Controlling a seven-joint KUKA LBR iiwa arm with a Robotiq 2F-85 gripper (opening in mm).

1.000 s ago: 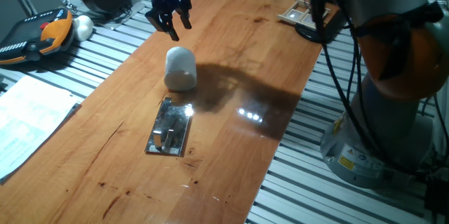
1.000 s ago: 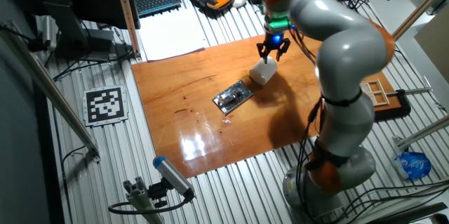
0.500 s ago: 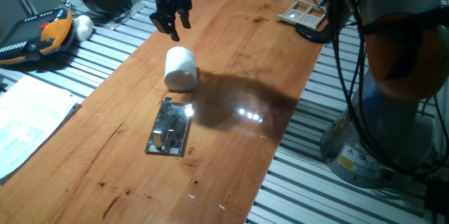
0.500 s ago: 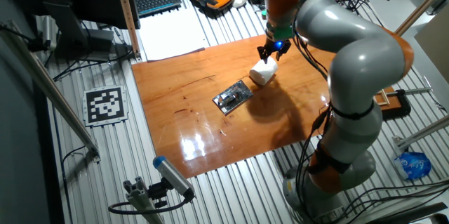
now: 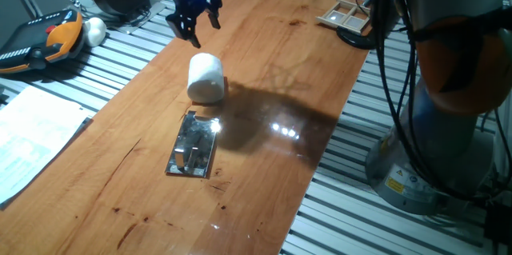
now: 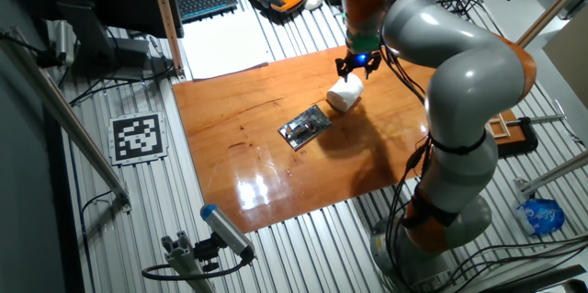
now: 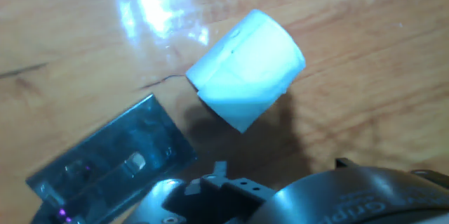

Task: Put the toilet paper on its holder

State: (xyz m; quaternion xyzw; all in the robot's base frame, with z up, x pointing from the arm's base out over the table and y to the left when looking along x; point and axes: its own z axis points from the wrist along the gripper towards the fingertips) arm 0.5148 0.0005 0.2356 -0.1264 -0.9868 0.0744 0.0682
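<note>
The toilet paper (image 5: 206,77) is a white roll lying on its side on the wooden table (image 5: 272,63). It also shows in the other fixed view (image 6: 344,96) and in the hand view (image 7: 247,68). The holder (image 5: 193,144) is a shiny metal plate lying flat just in front of the roll, also in the other fixed view (image 6: 305,127) and in the hand view (image 7: 109,156). My gripper (image 5: 194,25) hovers above and just behind the roll, apart from it, fingers spread and empty. It shows too in the other fixed view (image 6: 353,66).
A wooden compartment tray (image 5: 346,15) sits at the table's far right corner with black cables beside it. An orange-and-black pendant (image 5: 44,41) and a small white ball (image 5: 94,29) lie off the table at left. White paper sheets (image 5: 32,139) lie at the left.
My gripper has turned a little above the roll. The roll and the holder have not moved.
</note>
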